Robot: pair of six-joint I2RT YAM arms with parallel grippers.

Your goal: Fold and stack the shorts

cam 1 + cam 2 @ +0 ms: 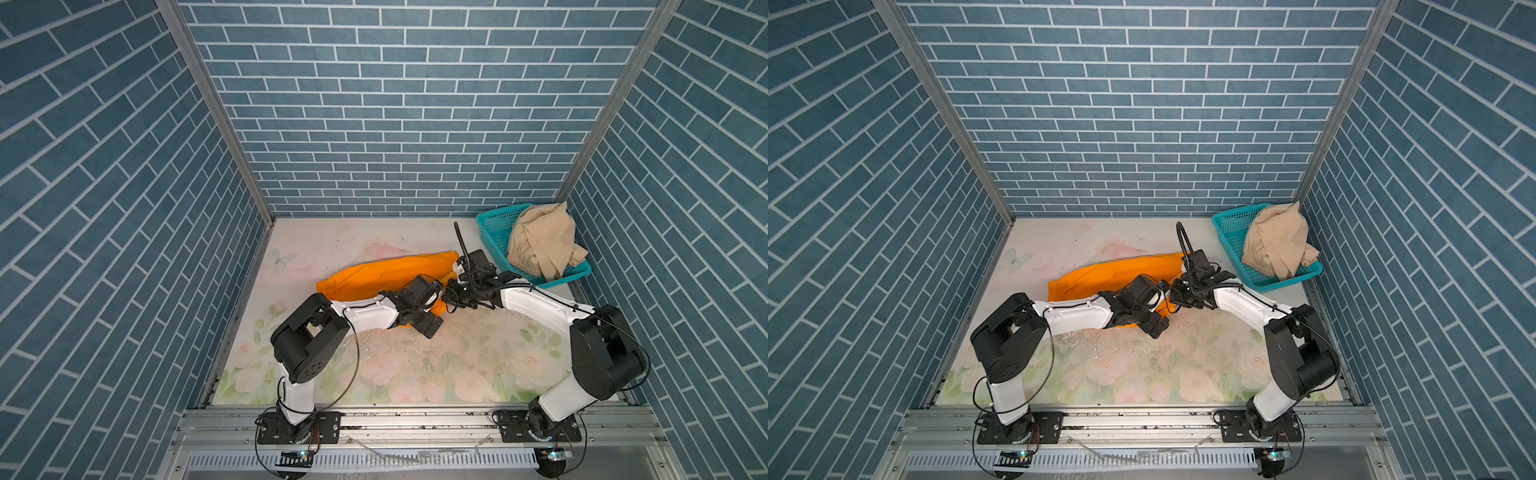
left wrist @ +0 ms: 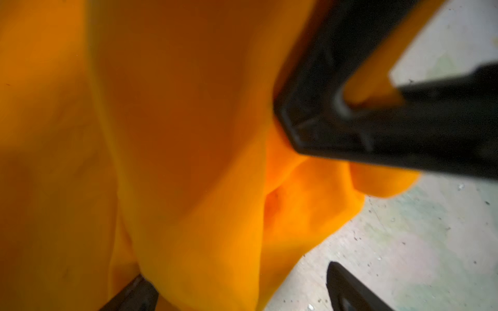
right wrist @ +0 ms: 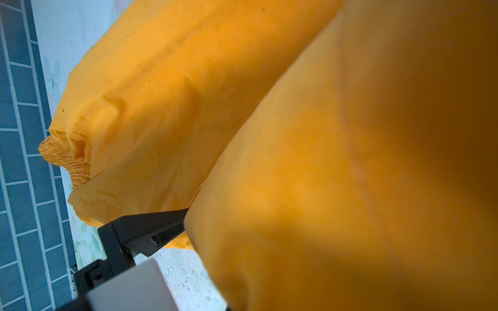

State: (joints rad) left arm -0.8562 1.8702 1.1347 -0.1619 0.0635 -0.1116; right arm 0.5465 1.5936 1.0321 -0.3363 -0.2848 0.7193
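Folding the bright orange cloth shorts [image 1: 386, 272] beside the teal perforated plastic basket [image 1: 490, 224]: right tool [image 1: 449, 297] clenched their edge, left tool [image 1: 431, 327] stood released; the next move likely called for drawing that edge across.

Blurred orange shorts [image 2: 175, 161] fill most of this close view, lying in soft, shadowed folds. Beside their edge is a strip of pale counter [image 2: 431, 242], speckled and faintly floral. The black right claw [image 2: 310, 126] is closed tight on a fold of the cloth, and orange shows in the gap between its fingers. The left claw [image 2: 237, 282] is spread wide, with one dark finger [image 2: 347, 288] bare over the counter and the other partly under the cloth.
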